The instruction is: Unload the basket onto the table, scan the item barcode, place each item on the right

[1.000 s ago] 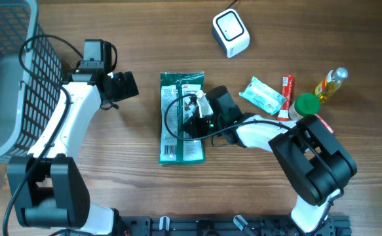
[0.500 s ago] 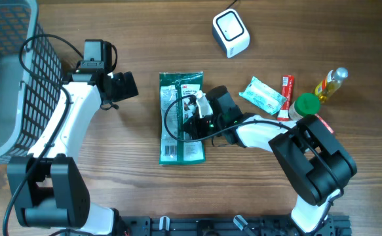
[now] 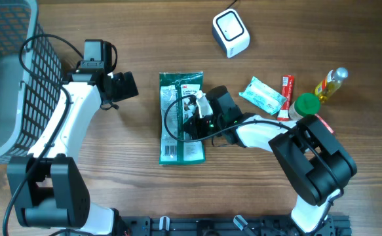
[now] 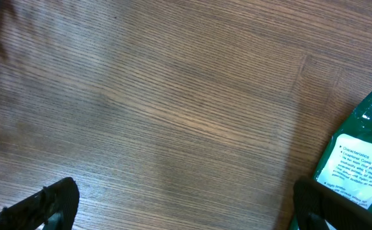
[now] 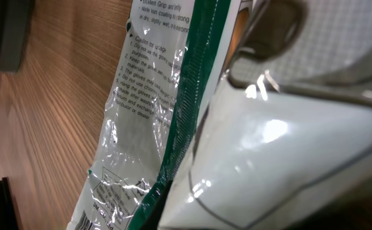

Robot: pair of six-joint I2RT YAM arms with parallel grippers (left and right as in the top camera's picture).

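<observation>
So, quick status from me. My right gripper [image 3: 189, 122] is squeezed all the way closed, sitting on the right half of the green packet [image 3: 174, 98] in the middle of the frame. From my right wrist camera, the packet's white plastic is right up close, beside its green seam and crinkly clear film. I honestly can't tell whether any film is actually pinched between my fingers.

The packet lies flat and lengthwise on the wooden table [image 3: 145, 39]. Its barcode [image 3: 170, 151] is face up at the lower left corner of the pack.

My left gripper [image 3: 126, 85] hangs over bare wood just left of the packet, jaws spread wide, nothing in them. My left wrist camera shows both dark fingertips [image 4: 48, 201] at the bottom corners and a corner of the packet at the right edge.

The white scanner [image 3: 230, 31] sits at the top of the frame, well apart from the packet. A grey wire basket [image 3: 7, 78] fills the upper left.
</observation>
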